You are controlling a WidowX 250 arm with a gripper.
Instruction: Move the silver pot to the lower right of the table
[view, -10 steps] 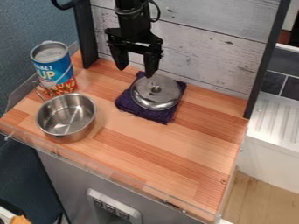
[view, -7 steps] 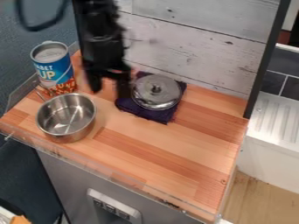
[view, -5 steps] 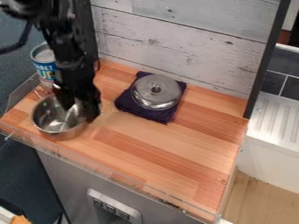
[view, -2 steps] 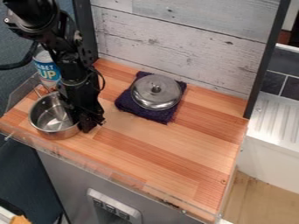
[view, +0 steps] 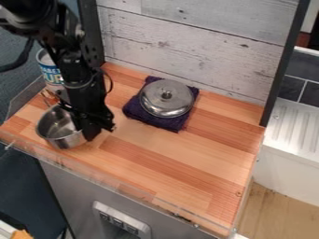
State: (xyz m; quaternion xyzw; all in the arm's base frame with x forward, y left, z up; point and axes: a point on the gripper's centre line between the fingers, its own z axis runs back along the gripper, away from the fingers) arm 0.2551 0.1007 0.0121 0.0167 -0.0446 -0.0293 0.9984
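Fingers (view: 92, 129) at pot (view: 55, 123), can't tell wide/narrow; can (view: 51, 73) nr it, lid (view: 163, 99) on cloth (view: 167, 123).

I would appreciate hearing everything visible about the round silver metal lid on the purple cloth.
The round silver metal lid looks shiny and gently domed, with a small knob at its centre. It lies knob up on a dark purple cloth, whose corners stick out around it, toward the back of the brown wooden tabletop. Nothing else touches it.
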